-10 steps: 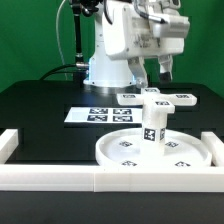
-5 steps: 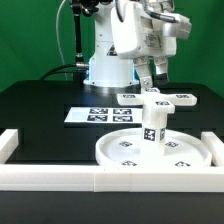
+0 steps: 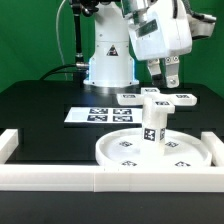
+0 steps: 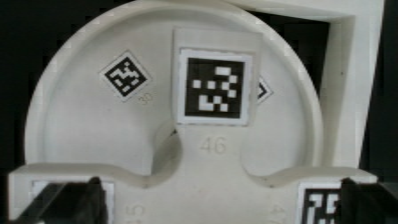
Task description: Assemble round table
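Observation:
The round disc (image 3: 122,151) lies inside the white frame. The short post (image 3: 153,126) stands upright on it, tags on its side. The cross-shaped foot (image 3: 158,98) sits on top of the post. My gripper (image 3: 165,78) hangs just above the foot, toward its right arm in the exterior view, open and empty. In the wrist view the foot (image 4: 214,160) fills the frame. One tagged arm reaches away over the disc (image 4: 98,110). My dark fingertips (image 4: 63,200) stand wide apart either side of the foot's centre, so the gripper (image 4: 210,205) holds nothing.
The white straight-walled frame (image 3: 100,181) runs along the front and both sides (image 3: 8,143); a corner of it shows in the wrist view (image 4: 338,25). The marker board (image 3: 95,114) lies behind the disc. The robot's base (image 3: 105,62) stands at the back.
The gripper has swung toward the exterior view's right and turned, now hanging over the foot's right side. The disc, post and foot have not moved.

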Motion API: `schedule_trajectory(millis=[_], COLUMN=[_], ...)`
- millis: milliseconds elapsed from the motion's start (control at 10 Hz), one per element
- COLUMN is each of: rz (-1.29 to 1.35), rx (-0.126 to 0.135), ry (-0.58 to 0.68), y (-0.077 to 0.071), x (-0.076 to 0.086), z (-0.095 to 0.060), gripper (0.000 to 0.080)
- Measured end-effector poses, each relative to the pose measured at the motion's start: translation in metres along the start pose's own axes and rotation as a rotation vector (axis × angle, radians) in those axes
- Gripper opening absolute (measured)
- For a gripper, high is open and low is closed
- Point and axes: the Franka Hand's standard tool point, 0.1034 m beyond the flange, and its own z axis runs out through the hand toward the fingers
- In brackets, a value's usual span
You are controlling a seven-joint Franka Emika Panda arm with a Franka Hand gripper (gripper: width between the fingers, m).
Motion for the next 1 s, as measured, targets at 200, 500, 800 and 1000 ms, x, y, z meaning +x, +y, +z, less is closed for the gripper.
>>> schedule_trajectory(millis=[200,500,800,1000], rz=[-0.128,-0.499,-0.797,-0.923], rx=[0.000,-0.061,-0.145,-0.141], ry=[0.000,-0.034,-0.050,-0.053], y=[0.0000,-0.0010,-0.0069,-0.0072], x=[0.0001,0.0008,-0.0078,-0.0062], z=[0.0001,-0.0026,-0.0022,-0.0018], gripper=[0.0649,0.0649,0.0649,0.0649])
